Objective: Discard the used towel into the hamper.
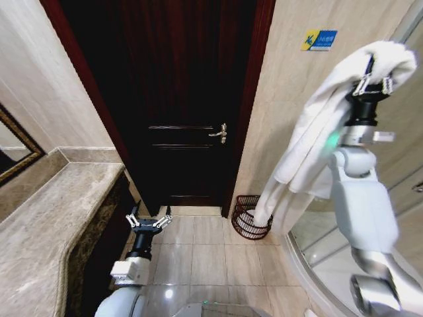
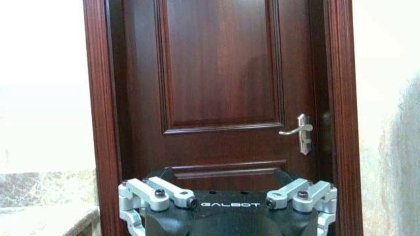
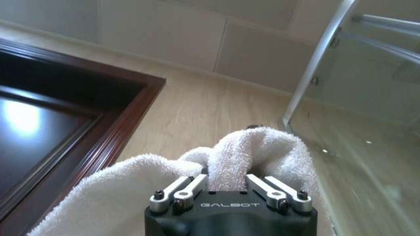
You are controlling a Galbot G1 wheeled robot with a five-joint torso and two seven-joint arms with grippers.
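My right gripper is raised high on the right and shut on the white towel. The towel drapes down from the fingers, and its lower end hangs into the hamper, a dark reddish-brown open-weave basket on the floor beside the door frame. In the right wrist view the towel bunches between the fingers of that gripper. My left gripper is held low on the left, open and holding nothing, facing the door; its open fingers show in the left wrist view.
A dark wooden door with a metal handle stands closed ahead. A marble counter runs along the left. A curved glass shower wall is on the right. Beige floor tiles lie between.
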